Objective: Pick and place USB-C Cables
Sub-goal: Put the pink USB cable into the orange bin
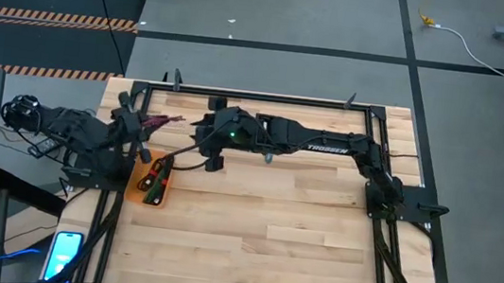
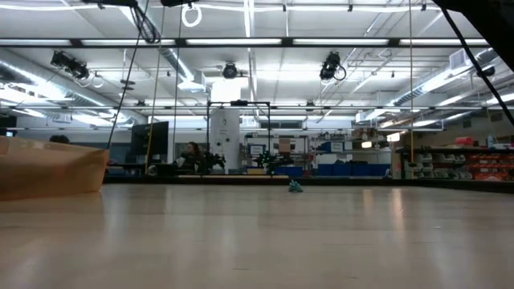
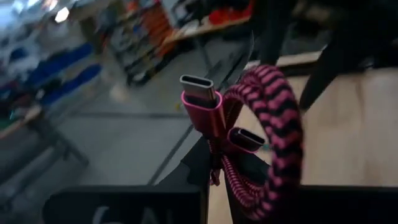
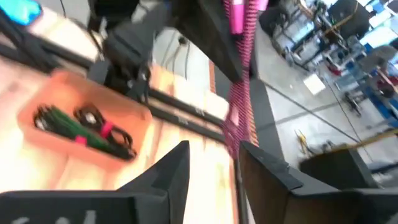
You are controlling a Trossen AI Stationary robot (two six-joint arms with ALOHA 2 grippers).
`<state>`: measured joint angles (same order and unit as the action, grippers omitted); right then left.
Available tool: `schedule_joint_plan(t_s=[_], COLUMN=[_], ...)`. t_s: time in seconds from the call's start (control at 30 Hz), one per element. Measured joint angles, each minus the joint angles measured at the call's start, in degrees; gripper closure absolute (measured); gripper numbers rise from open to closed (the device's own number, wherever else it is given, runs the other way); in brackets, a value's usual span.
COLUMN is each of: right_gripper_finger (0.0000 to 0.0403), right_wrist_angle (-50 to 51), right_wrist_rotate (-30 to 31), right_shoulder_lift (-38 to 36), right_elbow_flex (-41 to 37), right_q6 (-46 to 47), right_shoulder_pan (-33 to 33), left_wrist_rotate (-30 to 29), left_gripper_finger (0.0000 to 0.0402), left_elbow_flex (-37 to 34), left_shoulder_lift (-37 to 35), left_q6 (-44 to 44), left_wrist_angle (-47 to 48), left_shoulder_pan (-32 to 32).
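A maroon braided USB-C cable bundle hangs in the air over the table's far left part, with my left gripper shut on it. Its two plugs stick out past the fingers. My right gripper reaches in from the table's right and stands open. The bundle's lower end hangs just beyond the gap between its fingers, which do not close on it. An orange tray at the left edge holds a green cable and a black coil with red ties. A teal cable lies on the table farther right. My left gripper pinches the maroon bundle between its two fingers at the looped part below the plugs. The fingers come nearly level from the table's left. The bundle is lifted clear of the table, its loop curving out to one side of the fingers.
Black frame rails run along the table's edges. The right arm stretches across the far half of the table. A phone lies off the near left corner. The near half of the wooden top is bare wood.
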<state>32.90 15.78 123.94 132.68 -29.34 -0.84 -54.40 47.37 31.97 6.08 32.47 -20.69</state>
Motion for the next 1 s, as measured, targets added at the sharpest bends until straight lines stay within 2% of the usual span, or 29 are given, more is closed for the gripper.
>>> schedule_joint_plan(t_s=[0.2, 0.3, 0.4, 0.5, 0.63, 0.8, 1.0], right_gripper_finger=[0.025, 0.0252, 0.0254, 0.0254, 0.0254, 0.0254, 0.0254], right_wrist_angle=[10.3, 17.2, 23.4, 28.5, 34.9, 40.2, 40.6], right_wrist_rotate=[7.2, 8.2, 8.5, 8.6, 8.6, 8.7, 8.6], right_shoulder_lift=[-2.1, -3.7, -5.5, -7.2, -9.7, -12.9, -16.0], right_elbow_flex=[0.0, 0.0, 0.0, 0.0, 0.0, 0.0, 0.0], right_q6=[0.4, 3.9, 8.4, 12.7, 17.2, 20.3, 20.4], right_shoulder_pan=[0.1, 0.1, 0.9, 2.1, 3.4, 4.1, 4.0], left_wrist_rotate=[3.5, 7.0, 11.0, 15.0, 23.1, 30.4, 30.3], left_gripper_finger=[0.0373, 0.0373, 0.0373, 0.0373, 0.0373, 0.0369, 0.0372], left_elbow_flex=[0.4, 3.6, 8.0, 12.2, 15.9, 15.8, 12.4], left_shoulder_lift=[0.9, 3.1, 6.7, 11.7, 18.4, 22.9, 24.9], left_q6=[-16.8, -27.7, -35.1, -38.5, -42.5, -45.5, -45.8], left_wrist_angle=[16.1, 26.0, 35.1, 41.2, 48.5, 54.5, 51.1], left_shoulder_pan=[0.0, 0.0, 0.0, -0.1, -0.1, -0.2, -1.9])
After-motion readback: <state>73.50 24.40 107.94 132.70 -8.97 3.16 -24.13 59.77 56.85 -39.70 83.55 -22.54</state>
